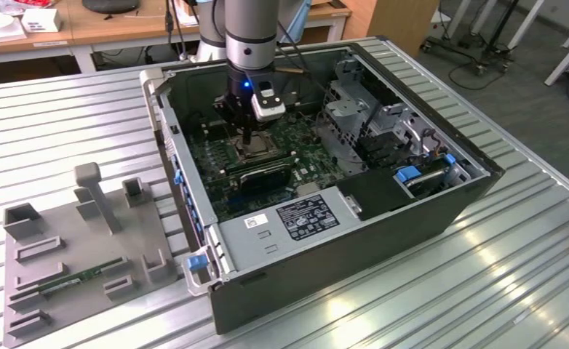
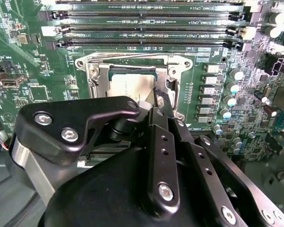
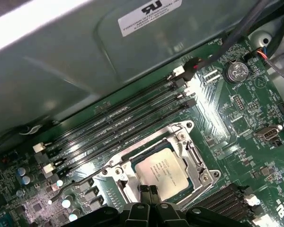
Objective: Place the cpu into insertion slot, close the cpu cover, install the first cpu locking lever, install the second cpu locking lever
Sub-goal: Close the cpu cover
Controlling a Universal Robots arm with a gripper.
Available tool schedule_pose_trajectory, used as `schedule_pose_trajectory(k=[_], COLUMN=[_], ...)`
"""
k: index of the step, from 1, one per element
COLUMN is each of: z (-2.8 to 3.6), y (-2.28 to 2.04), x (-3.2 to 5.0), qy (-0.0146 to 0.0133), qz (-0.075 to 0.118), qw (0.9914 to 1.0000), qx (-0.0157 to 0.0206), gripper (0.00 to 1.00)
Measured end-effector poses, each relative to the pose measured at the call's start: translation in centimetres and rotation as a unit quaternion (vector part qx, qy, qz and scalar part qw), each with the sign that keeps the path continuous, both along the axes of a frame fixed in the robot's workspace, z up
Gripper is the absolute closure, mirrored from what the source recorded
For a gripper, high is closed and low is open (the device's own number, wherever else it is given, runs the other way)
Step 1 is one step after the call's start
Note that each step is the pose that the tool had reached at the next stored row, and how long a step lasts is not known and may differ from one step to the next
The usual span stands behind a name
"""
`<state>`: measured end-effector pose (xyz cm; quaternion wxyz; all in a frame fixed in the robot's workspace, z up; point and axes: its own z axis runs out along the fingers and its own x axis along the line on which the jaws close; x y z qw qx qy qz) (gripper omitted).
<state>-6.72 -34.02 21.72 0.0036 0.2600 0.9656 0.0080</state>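
Gripper (image 3: 149,191): fingertips pressed together, nothing seen betw. them. Reads as clenched & empty.
Gripper pos.: down inside the case (image 1: 362,218), right over the slot (image 1: 268,153) in the exterior view.
Cpu (image 3: 162,171): already in the slot, lying flat, silvery face up. Seen in both wrist views (image 2: 130,87).
Cover (image 3: 196,163): metal frame lies round the cpu, which shows thru its window. Looks down, but can't tell if fully seated.
Key relation: tips sit at the cpu's edge on the side facing the capacitors. So cpu lies just beside the tips, away from the capacitors. Touching or a hair above: can't tell.
Axis: cpu is square, no long axis. Its edges run parallel w/ the RAM slots.
Lever (image 3: 80,183): thin wire rod beside the frame on the capacitor side. Latched or not: can't tell.
Progress (judgement): cpu placement done; work is now at cover/lever stage.
Risk (judgement): tips v. close to the cpu face, so a scrape is poss.
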Motion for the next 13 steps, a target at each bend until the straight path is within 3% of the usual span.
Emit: schedule_pose_trajectory(k=[6,10,13], z=[0.00,-0.02,-0.04], y=[0.00,0.00,0.00], x=[0.00,0.00,0.00], qy=[0.0000,0.0000,0.0000], qz=[0.005,0.037,0.065], qw=[0.99999,0.99930,0.99787], qx=[-0.0001,-0.0001,-0.0001], gripper=[0.89,0.89,0.89])
